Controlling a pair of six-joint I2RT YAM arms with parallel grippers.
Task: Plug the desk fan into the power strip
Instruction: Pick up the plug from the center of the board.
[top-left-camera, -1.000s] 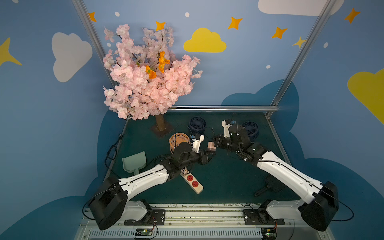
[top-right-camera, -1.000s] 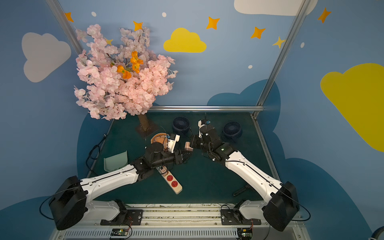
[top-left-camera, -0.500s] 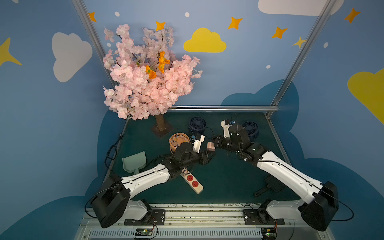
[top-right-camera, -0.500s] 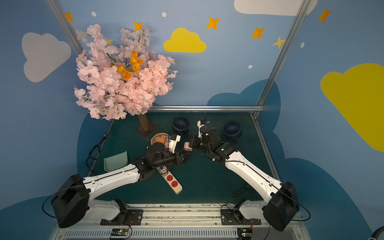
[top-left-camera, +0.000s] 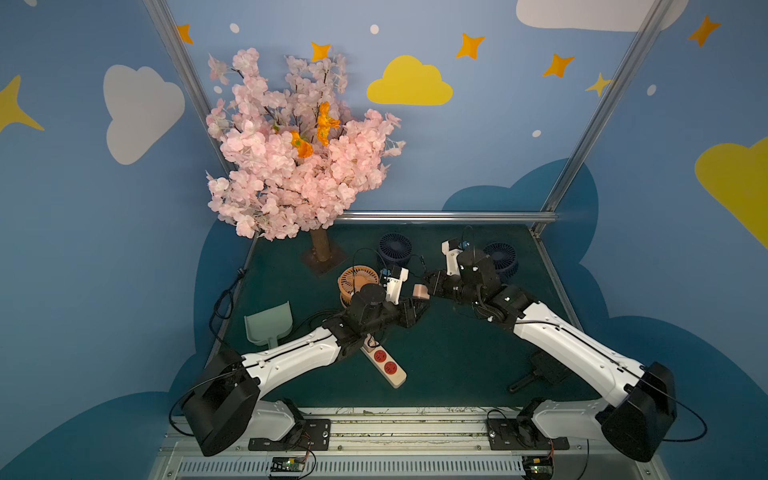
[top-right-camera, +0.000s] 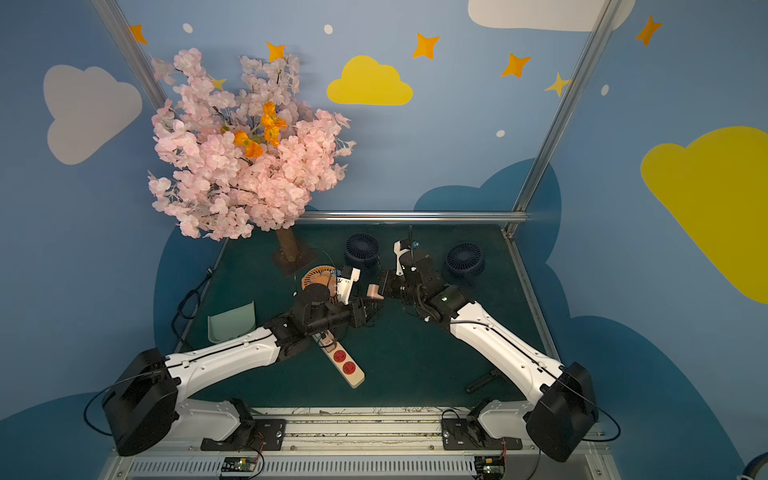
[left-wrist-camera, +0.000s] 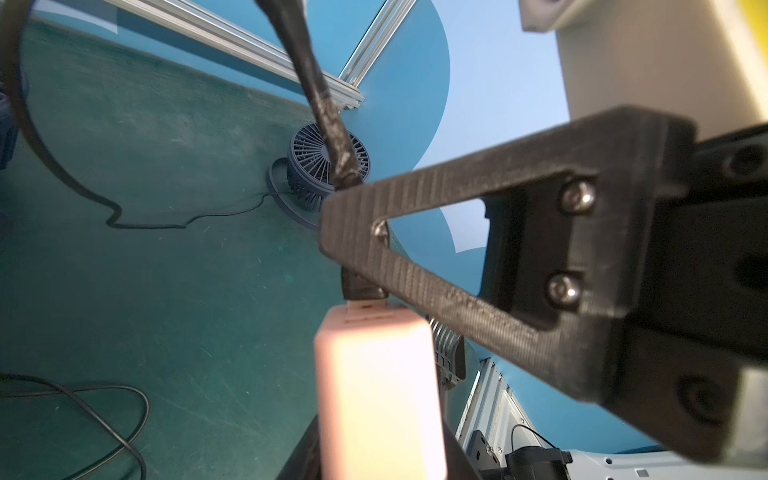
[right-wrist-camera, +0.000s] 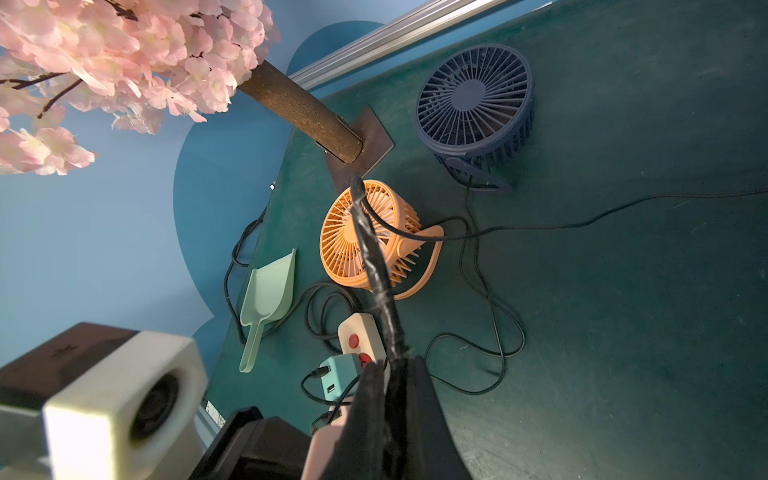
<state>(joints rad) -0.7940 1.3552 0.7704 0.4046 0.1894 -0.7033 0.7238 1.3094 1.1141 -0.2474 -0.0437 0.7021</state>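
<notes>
The pink adapter (top-left-camera: 420, 291) hangs above the mat between my two grippers. My left gripper (top-left-camera: 419, 306) is shut on its body (left-wrist-camera: 374, 382), a dark finger on each side. My right gripper (top-left-camera: 430, 286) is shut on a black cable (right-wrist-camera: 374, 257), right at the plug (left-wrist-camera: 361, 286) that sits in the adapter's end. In the right wrist view the cable runs off to the right past the orange desk fan (right-wrist-camera: 365, 237), which stands behind my left wrist (top-left-camera: 357, 282). The cream power strip (top-left-camera: 384, 363) lies below my left forearm. Two of its red sockets show.
A teal adapter (right-wrist-camera: 340, 374) with cables sits in the power strip near its button end. Two navy fans (top-left-camera: 395, 247) (top-left-camera: 500, 257) stand at the back. The tree trunk (top-left-camera: 320, 249), a mint scoop (top-left-camera: 268, 326), a black tool (top-left-camera: 540, 372) and loose cables (right-wrist-camera: 494, 316) are on the mat.
My left gripper's jaws have narrowed onto the pink adapter. Both arms have stayed almost where they were.
</notes>
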